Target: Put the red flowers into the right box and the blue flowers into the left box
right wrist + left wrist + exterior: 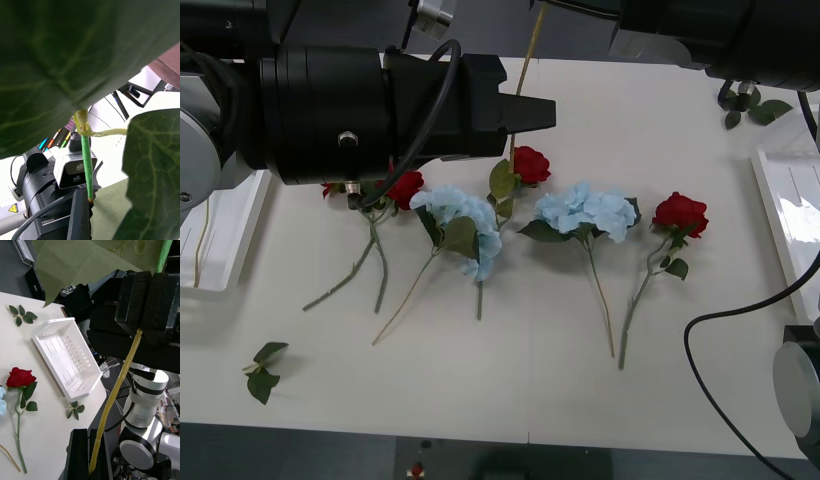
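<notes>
One big-leaved flower stem (116, 390), probably blue, stands upright above the counter's (530, 380) far edge. Both tools clamp it: right tool (144, 324) above, left tool (89, 438) below. Left box (220, 250) lies at the counter's left edge, nearest the left arm.

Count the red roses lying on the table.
4 red roses: two poking out from under the left arm, one near the middle, one toward the right. A red scrap under that arm is all that shows of one.
</notes>
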Action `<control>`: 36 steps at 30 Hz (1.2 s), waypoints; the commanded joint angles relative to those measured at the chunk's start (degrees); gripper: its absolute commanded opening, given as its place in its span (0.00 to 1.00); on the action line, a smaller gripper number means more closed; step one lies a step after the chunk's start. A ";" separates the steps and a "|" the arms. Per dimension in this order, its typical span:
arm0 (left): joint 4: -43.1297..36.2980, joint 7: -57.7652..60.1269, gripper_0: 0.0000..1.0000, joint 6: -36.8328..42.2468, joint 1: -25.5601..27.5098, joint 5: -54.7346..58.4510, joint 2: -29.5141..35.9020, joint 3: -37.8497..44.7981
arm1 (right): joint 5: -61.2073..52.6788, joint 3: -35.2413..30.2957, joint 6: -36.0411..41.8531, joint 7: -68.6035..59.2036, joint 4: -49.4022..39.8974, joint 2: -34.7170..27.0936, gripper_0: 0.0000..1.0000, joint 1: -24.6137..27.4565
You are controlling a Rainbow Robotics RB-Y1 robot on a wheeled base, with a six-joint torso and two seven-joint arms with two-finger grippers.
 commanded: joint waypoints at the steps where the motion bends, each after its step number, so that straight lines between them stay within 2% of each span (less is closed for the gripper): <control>1: -0.17 0.76 0.00 -0.54 -2.04 -0.44 1.10 -0.02 | -0.13 0.07 -0.18 0.64 -1.07 -0.02 0.00 -1.26; 4: -0.17 0.76 0.00 -0.54 -2.04 -0.70 1.10 -0.10 | -0.13 0.07 -0.18 0.64 -1.07 -0.02 0.00 -1.26; 5: -0.17 0.76 0.00 -0.62 -2.04 -0.79 1.10 -0.10 | -0.13 0.07 -0.18 0.64 -1.07 -0.02 0.13 -1.26; 6: -0.17 0.85 0.00 -0.54 -1.95 -0.79 1.19 -0.02 | -0.13 0.07 -0.18 0.64 -1.07 -0.02 0.34 -1.26; 7: -0.17 0.76 0.00 -0.54 -1.95 -0.70 1.36 -0.10 | -0.13 0.07 -0.18 0.64 -1.07 -0.02 0.62 -1.26; 8: -0.17 0.76 0.00 -0.62 -2.04 -0.70 1.63 -0.10 | -0.13 0.07 -0.18 0.64 -1.07 -0.02 0.80 -1.26; 10: -0.17 0.76 0.00 -0.54 -2.04 -0.61 2.50 -0.02 | -0.13 0.07 -0.18 0.64 -1.07 -0.02 1.00 -1.26; 18: -0.17 1.11 0.00 -0.80 -0.99 2.11 9.97 2.71 | -0.13 0.07 -0.18 0.64 -1.07 -0.02 1.00 -1.26; 23: -0.17 1.11 0.00 -0.89 3.58 5.01 17.36 7.89 | -0.13 0.07 -0.18 0.64 -1.07 -0.02 1.00 -1.26; 26: -0.17 1.02 0.00 -0.80 8.77 6.15 21.31 12.55 | -0.13 0.07 -0.18 0.64 -1.07 -0.02 1.00 -1.26; 29: -0.17 0.85 0.00 -0.80 16.50 6.42 23.95 19.67 | -0.13 0.07 -0.18 0.64 -1.07 -0.02 1.00 -1.26; 30: 0.01 0.76 0.00 -0.80 20.98 6.24 25.00 23.71 | -0.13 0.07 -0.18 0.64 -1.07 -0.02 1.00 -1.26; 32: 0.45 0.67 0.00 -0.71 26.52 5.98 25.62 28.55 | 0.22 0.07 0.70 0.55 -0.72 -0.37 1.00 0.77; 36: 3.35 -0.21 0.00 -0.62 38.30 5.54 26.15 38.92 | 3.21 -1.25 4.57 -2.09 -1.33 -3.54 1.00 1.38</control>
